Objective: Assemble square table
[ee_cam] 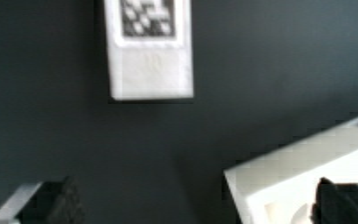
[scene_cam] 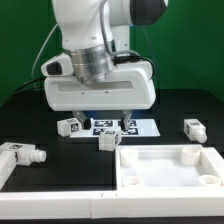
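Gripper (scene_cam: 104, 113) hangs just above the black table (scene_cam: 35, 108) on the white arm (scene_cam: 92, 35), jaws spread wide with nothing between them; in the wrist view its two dark fingers (ee_cam: 44, 203) stand far apart at the frame's edge the left over bare dark surface, the right over the white panel's corner, touching no part. Closest to it lies the nearest leg (scene_cam: 108, 141), a stubby white piece on its side, seen from the wrist camera as a pale block with a black-and-white tag at one end (ee_cam: 153, 48), apart from both fingertips. Behind that leg in the exterior view, under the hand, sits the marker board (scene_cam: 108, 127), flat on the table with its printed squares partly hidden by the gripper. A second leg (scene_cam: 70, 125) rests just beside the board's end on the exterior view's left. The square panel (scene_cam: 170, 168) lies toward the exterior view's lower right, rim up, with round corner sockets showing, no leg fitted in those that can be seen; one corner of it enters the wrist view (ee_cam: 322, 160), near the nearest leg but not touching it. A third leg (scene_cam: 193, 127) lies beyond the panel on the exterior view's right, well apart from the hand. A fourth leg (scene_cam: 22, 155) lies on its side at the exterior view's left edge, farthest from the panel.
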You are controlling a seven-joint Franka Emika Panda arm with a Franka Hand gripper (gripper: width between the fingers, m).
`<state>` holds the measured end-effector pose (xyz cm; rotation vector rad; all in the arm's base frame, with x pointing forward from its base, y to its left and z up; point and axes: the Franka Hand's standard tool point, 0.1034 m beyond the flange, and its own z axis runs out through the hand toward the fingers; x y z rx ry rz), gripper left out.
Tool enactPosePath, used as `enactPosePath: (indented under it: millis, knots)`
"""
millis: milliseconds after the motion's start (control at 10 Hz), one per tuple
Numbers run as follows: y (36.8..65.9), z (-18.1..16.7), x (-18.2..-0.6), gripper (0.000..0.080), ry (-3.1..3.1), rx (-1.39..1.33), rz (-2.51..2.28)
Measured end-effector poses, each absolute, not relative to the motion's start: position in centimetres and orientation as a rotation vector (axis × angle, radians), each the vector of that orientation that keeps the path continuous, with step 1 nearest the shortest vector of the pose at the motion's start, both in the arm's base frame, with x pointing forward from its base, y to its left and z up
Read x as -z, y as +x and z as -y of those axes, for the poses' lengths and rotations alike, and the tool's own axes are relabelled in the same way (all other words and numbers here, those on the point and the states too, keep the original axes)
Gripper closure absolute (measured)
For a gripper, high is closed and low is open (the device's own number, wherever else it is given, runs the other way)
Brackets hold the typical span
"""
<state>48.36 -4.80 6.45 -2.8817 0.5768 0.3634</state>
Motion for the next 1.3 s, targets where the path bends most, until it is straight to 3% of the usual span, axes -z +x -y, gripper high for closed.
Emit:
enactPosePath:
  millis: [400, 800, 1300]
  knots:
    - [47.3, 3.9, -5.7, 0.0150, -2.739, -0.742, -0.517]
    - [44.2, 3.1, -2.2, 0.0150, -2.525, -1.175, -0.444]
    - [43.6, 3.4, -2.0, 0.0150, -2.345, -1.454, -0.406]
